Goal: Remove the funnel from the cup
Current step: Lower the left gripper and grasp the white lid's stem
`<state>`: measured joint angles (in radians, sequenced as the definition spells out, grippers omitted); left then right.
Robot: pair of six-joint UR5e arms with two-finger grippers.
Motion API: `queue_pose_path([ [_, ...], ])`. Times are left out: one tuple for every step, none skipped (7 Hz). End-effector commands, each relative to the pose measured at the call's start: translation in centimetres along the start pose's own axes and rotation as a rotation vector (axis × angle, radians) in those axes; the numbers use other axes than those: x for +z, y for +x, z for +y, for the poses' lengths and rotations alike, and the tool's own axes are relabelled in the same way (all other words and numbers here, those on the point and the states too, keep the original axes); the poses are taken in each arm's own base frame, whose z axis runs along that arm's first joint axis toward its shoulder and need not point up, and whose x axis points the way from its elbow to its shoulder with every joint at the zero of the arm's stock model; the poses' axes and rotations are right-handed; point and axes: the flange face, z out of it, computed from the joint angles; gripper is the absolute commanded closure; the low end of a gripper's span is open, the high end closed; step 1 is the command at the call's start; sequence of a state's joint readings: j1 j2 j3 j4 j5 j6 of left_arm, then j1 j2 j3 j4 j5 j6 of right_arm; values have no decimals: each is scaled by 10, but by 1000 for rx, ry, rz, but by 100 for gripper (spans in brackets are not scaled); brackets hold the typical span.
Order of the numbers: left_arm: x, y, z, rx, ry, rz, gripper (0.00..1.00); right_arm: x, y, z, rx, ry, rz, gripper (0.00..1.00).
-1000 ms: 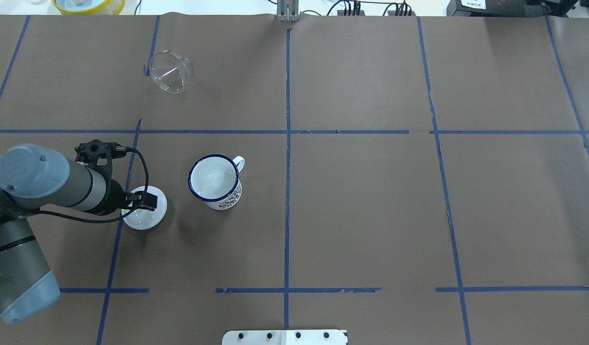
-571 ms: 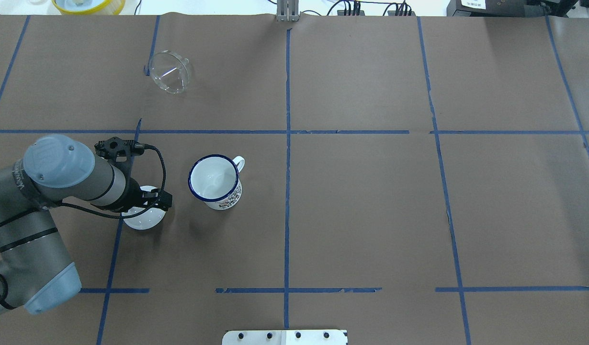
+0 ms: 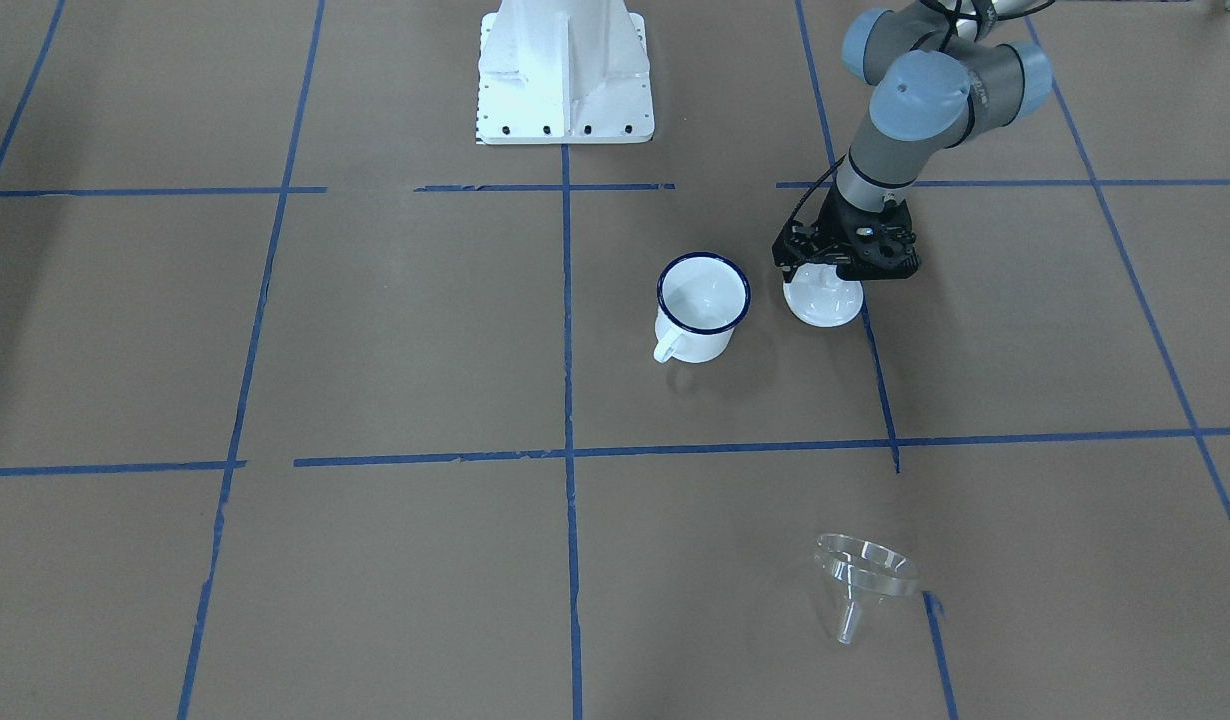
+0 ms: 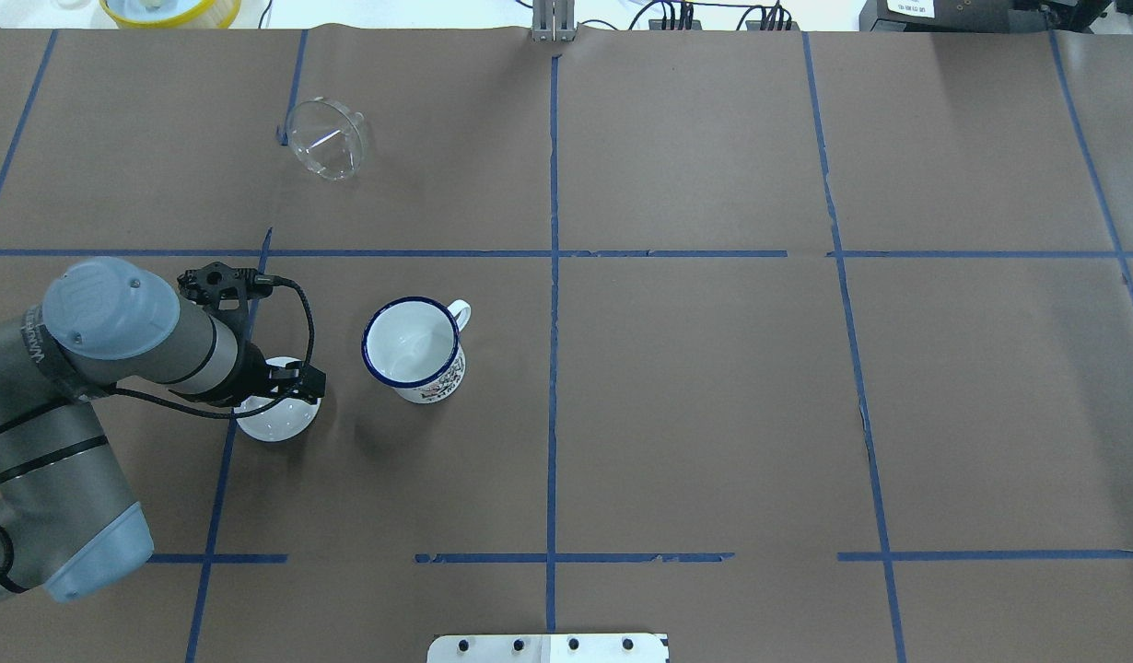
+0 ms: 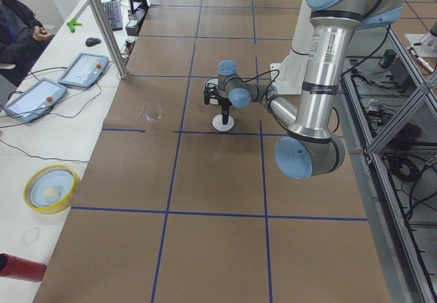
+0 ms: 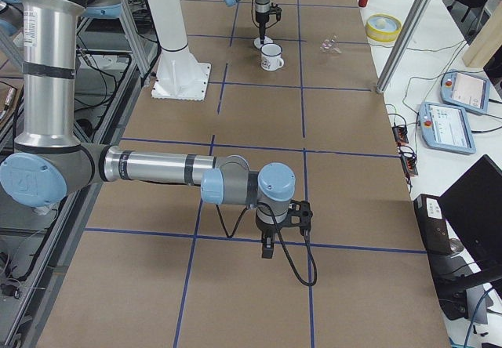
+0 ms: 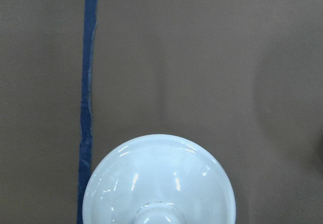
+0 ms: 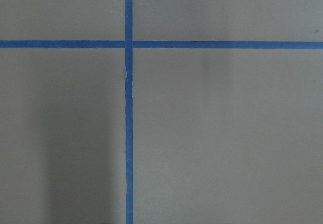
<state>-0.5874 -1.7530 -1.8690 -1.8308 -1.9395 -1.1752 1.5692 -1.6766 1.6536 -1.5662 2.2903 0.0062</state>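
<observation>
One clear funnel (image 4: 325, 140) lay on its side, upper left of the overhead frame, well apart from the cup (image 4: 413, 348) at centre left, left gripper (image 3: 825, 275) hung over a white lid (image 3: 823, 310) just beside the cup, grip impossible to tell, right gripper (image 6: 267, 248) low over the table (image 6: 353, 230), opening likewise unclear.

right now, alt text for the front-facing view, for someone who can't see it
An empty white mug stands mid-table, with the left arm poised over a white lid beside it. A clear funnel lies apart, nearer the camera.
</observation>
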Motion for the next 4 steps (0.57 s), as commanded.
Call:
queue_pose_path([
  [3, -11, 2, -7, -6, -15, 8, 0, 0, 0, 0, 0, 0, 0],
  [2, -13, 4, -6, -5, -17, 8, 0, 0, 0, 0, 0, 0, 0],
  [1, -13, 4, -7, -3, -16, 11, 0, 0, 0, 0, 0, 0, 0],
  [2, -11, 4, -6, -4, -15, 13, 0, 0, 0, 0, 0, 0, 0],
])
